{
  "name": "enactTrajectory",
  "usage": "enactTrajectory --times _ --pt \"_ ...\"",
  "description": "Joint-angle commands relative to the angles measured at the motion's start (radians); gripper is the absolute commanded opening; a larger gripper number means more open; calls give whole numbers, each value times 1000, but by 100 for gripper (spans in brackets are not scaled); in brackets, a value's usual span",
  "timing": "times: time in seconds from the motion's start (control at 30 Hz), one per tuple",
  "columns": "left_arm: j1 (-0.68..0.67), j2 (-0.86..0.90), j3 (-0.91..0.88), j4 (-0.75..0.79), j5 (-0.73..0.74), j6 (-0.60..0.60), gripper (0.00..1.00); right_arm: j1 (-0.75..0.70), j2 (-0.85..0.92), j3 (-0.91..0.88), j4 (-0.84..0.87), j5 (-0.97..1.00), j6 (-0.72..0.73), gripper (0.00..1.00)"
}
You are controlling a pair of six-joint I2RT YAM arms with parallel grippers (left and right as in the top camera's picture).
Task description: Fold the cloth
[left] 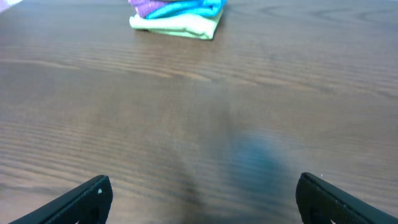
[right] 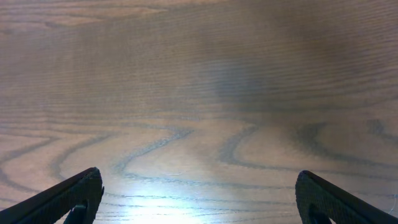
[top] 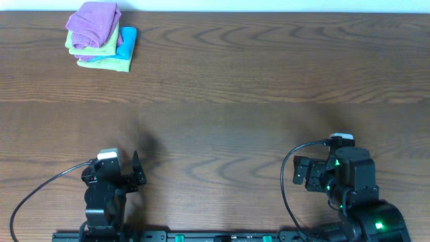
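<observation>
A stack of folded cloths [top: 101, 39], purple on top with green and blue below, sits at the table's far left corner. It also shows at the top of the left wrist view [left: 177, 15]. My left gripper [top: 121, 176] is open and empty near the front left edge, far from the stack; in its wrist view the fingers [left: 202, 196] stand wide apart over bare wood. My right gripper [top: 310, 172] is open and empty near the front right edge, its fingers [right: 199, 193] apart over bare wood.
The wooden table [top: 235, 101] spans the whole view. Black cables loop from both arm bases at the front edge.
</observation>
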Motion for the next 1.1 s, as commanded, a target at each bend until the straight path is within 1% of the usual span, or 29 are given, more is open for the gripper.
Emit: enactTrajectory --times 0.0,0.83,0.9,0.97,1.07 --pt "7 -18 -15 -14 -17 22 95 -6 -4 2 0 10 14 99" --pt "6 -16 -14 -14 -17 22 95 -6 -7 2 -11 11 11 99" --pt "6 -16 -14 -14 -17 22 95 -10 -34 -2 -7 27 6 99" --pt "6 -16 -14 -14 -17 22 96 -19 -87 -33 0 105 -2 99" --pt "6 -16 -14 -14 -17 22 95 -51 -209 -155 87 118 -120 99"
